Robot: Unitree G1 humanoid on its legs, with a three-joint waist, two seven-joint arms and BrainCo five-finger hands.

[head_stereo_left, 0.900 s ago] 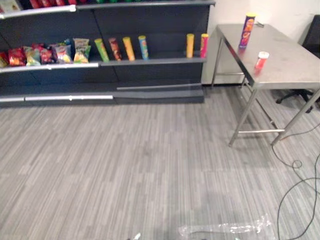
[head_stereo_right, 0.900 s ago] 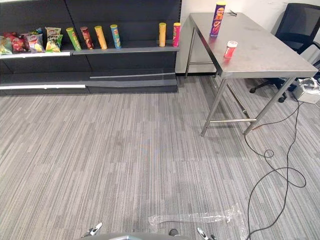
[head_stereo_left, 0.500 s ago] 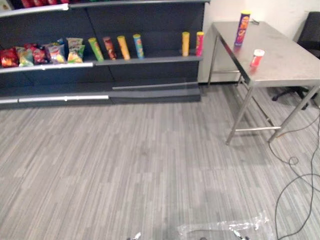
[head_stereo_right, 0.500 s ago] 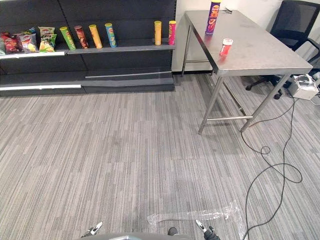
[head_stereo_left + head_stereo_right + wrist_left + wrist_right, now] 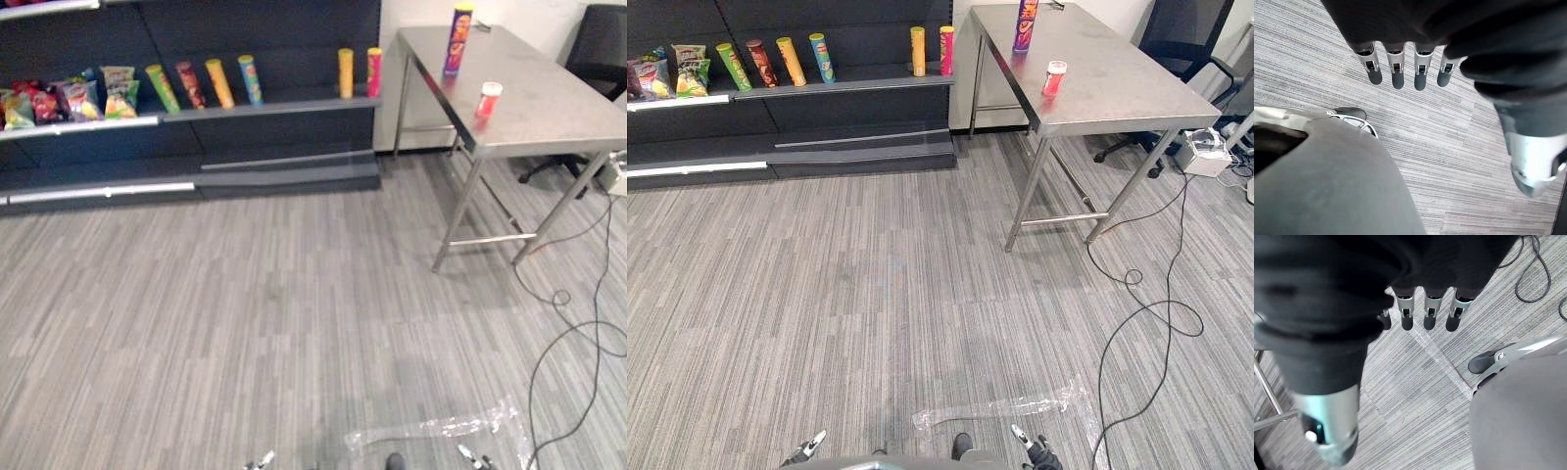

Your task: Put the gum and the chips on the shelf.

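Far right: steel table (image 5: 549, 108), with the purple chips can (image 5: 457, 39) upright toward its far end and the small red gum tub (image 5: 487, 99) a little nearer, toward the table's left edge. Far left: dark shelf (image 5: 274, 108) carrying a row of chip tubes (image 5: 220, 83), some leaning, with snack bags (image 5: 69, 98) further left and a bare gap among the tubes. Both well apart from the robot, across open carpet.

Left hand (image 5: 1397, 73) and right hand (image 5: 1430, 316) hanging over the floor, fingers straight and apart, holding nothing. Judged at the approach stage, with no item picked up yet.

Risks from here:
- Snagging a foot on the clear plastic strip (image 5: 441, 428) lying near on the floor.
- Knocking the tall can over by reaching from too far, or by brushing it while going for the gum.
- Pushing the gum off the table edge with a clumsy pinch.
- Toppling the leaning tubes when setting things down beside them.
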